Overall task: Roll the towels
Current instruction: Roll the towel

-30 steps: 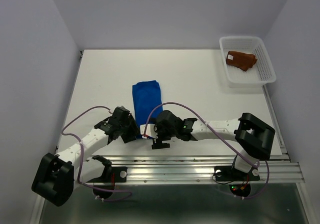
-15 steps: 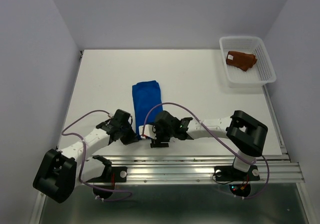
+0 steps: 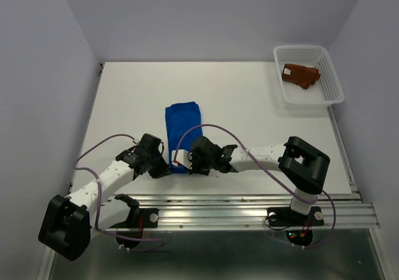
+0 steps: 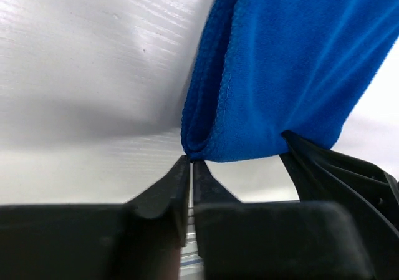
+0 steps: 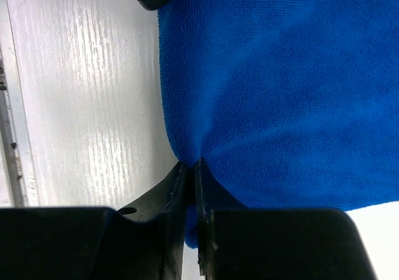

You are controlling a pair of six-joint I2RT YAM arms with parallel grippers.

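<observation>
From above, we saw the blue towel point(image 3: 182, 127) lying flat on the table point(image 3: 249, 118) as a long folded strip, with no turn of a roll in it yet. The left gripper point(image 3: 167, 168) and right gripper point(image 3: 181, 164) sat side by side at that towel's near end. Well apart from the blue towel, the rust-brown towel point(image 3: 300, 75) lay bunched in the white mesh basket point(image 3: 299, 48); we could not tell whether it was rolled.

In the left wrist view, the jaws were closed tip to tip on the blue towel's near corner, the cloth lifting away from them.

In the right wrist view, the jaws were likewise pressed together, with the blue towel's hem puckered into them.

We judged the blue towel's roll barely begun: near end pinched, whole length left to turn.
</observation>
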